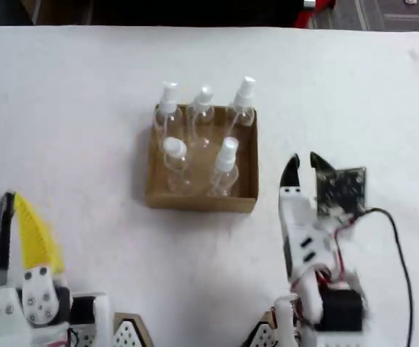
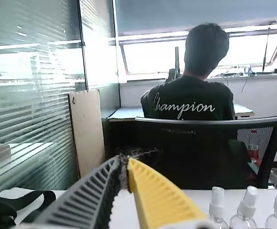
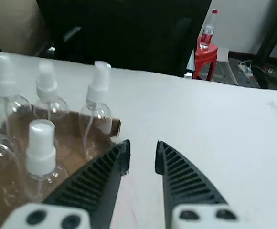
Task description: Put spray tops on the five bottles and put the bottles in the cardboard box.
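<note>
Task status: all five bottles (image 1: 224,170) stand upright inside the cardboard box (image 1: 199,203), three along the far wall and two in the nearer row, and each carries a white spray top (image 1: 170,94). You have, as far as these views show, nothing left to cap and nothing left to load; no bottle or loose top lies on the table outside the box. I judge the task complete or at its very end, with only parking the arms left. The right gripper (image 1: 303,159) sits just beside the box's near right corner, clear of it, its fingers a little apart and holding nothing; its wrist view confirms the narrow gap between the black jaws. The left gripper (image 1: 11,196) is well away at the near left edge, its grey and yellow fingers closed tip to tip on nothing. Surface: a plain white table (image 1: 72,108), the box near its middle. Room: slatted blinds (image 2: 33,95) beside a bright window (image 2: 153,57), a brown board (image 2: 88,129) leaning upright, a black mesh chair (image 2: 186,148) behind the table, and a red stool (image 3: 207,52) with a small bottle on it.
</note>
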